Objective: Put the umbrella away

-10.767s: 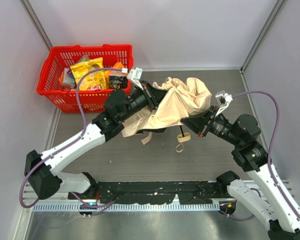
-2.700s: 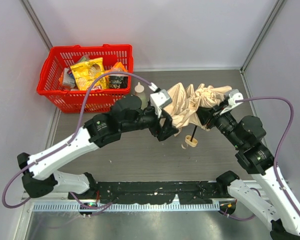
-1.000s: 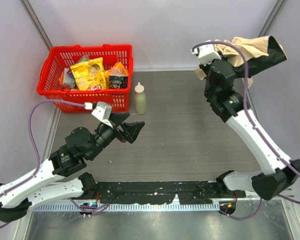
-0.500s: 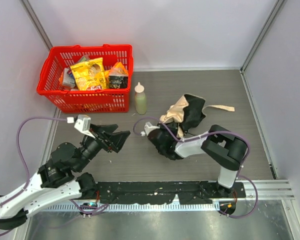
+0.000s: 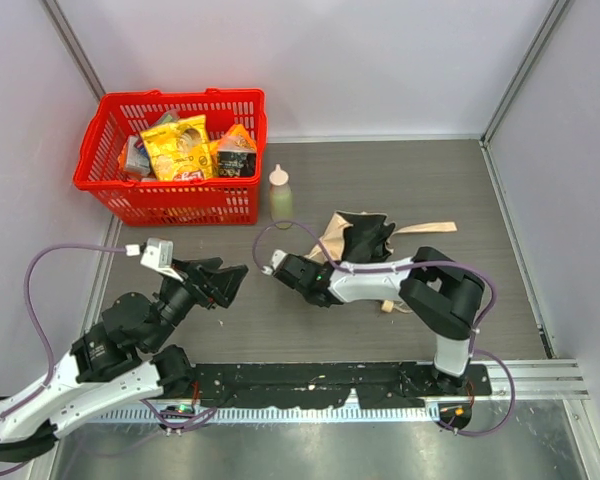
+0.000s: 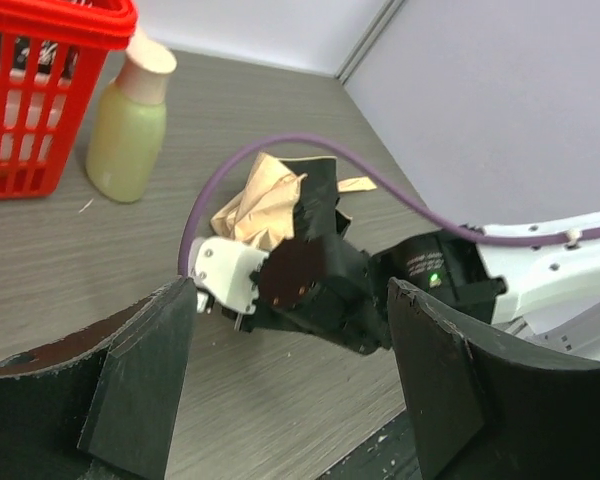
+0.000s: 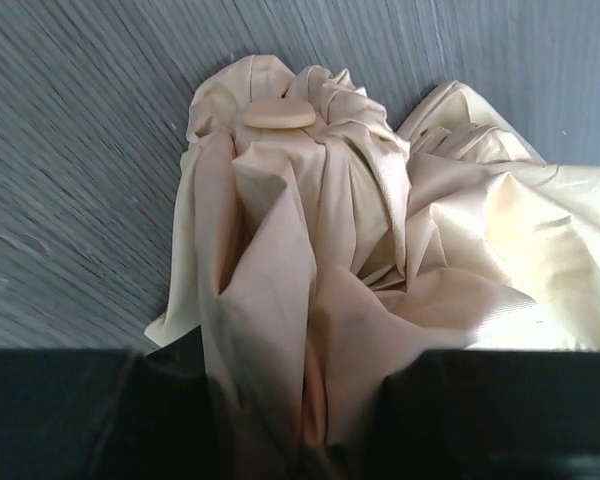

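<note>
On the table [image 5: 430, 180], your right gripper [image 7: 295, 420] clamps the loose umbrella [image 5: 332, 232]; your left gripper [image 5: 220, 277] gapes empty. Stowing not yet done.

Left arm [image 5: 75, 383] and right arm [image 5: 365, 283] share white shells, black joints, purple cables [image 6: 310, 153]; one green light [image 6: 432, 277], apparently.

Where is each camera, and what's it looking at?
Top external: above and behind, looking down at the table; left arm and right arm show.
Left wrist: low, facing the bottle and right arm; open left gripper frames it.
Right wrist: pressed close to the umbrella; right gripper grips it.
Shared: all three show the umbrella.
</note>
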`<state>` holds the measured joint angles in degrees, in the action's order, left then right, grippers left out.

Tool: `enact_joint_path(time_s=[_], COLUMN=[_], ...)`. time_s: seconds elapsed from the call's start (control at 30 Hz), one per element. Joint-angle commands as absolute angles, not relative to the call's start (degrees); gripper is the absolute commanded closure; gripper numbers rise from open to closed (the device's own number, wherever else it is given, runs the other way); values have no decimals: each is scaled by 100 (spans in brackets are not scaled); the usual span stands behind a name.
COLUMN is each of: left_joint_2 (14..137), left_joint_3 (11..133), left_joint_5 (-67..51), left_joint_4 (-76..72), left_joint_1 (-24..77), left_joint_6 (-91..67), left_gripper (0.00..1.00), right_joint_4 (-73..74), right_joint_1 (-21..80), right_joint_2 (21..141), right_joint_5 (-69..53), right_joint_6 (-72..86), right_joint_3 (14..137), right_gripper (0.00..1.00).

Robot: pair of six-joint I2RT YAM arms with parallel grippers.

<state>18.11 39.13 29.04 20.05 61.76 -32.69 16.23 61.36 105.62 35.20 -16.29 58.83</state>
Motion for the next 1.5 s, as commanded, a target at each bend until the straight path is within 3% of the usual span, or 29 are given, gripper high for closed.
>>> enact_joint_path(time_s=[0.0, 0.13, 0.33, 0.53, 0.67, 0.87, 1.13, 1.3, 1.37, 1.47], left_joint_2=[1732, 1766, 1907, 2994, 3523, 4603, 6463, 7232, 7417, 7435], left_joint_3=[3867, 3832, 3473, 2752, 2208, 1416, 1266, 1502, 1791, 2012], left_joint_5=[3435, 3796, 3824, 3226, 3173, 1637, 1424, 1223, 1090, 1799], left_joint_4=[2433, 2961, 3086, 2383, 1568, -506, -2703, -2734, -2000, -1092], left_joint_1=[6170, 6170, 6170, 6179, 6118, 4810, 4465, 4465, 4482, 4596], left_joint_6=[-3752, -4367, -5447, -7239, -8568, -9466, -9657, -9914, -10097, -10292], left_gripper=[21, 25, 27, 15, 1, 0, 0, 0, 0, 0], right_joint_4=[2442, 2953, 2383, 1032, 73, -394, -396, -282, -133, -123], right_joint_1=[5987, 5469, 5291, 5072, 4870, 4764, 4685, 4676, 4676, 4684], right_joint_2=[11013, 11162, 11241, 11093, 10960, 10872, 10750, 10600, 10530, 10345], right_joint_5=[823, -1039, -2046, -2644, -2900, -2979, -3015, -2901, -2813, -2777], right_joint_6=[-932, -783, -133, 517, 931, 993, 967, 897, 818, 747], right_joint_3=[6161, 6574, 6144, 5232, 4721, 4264, 4254, 4306, 4385, 4377], right_gripper=[99, 99, 99, 99, 99, 99, 99, 99, 99, 99])
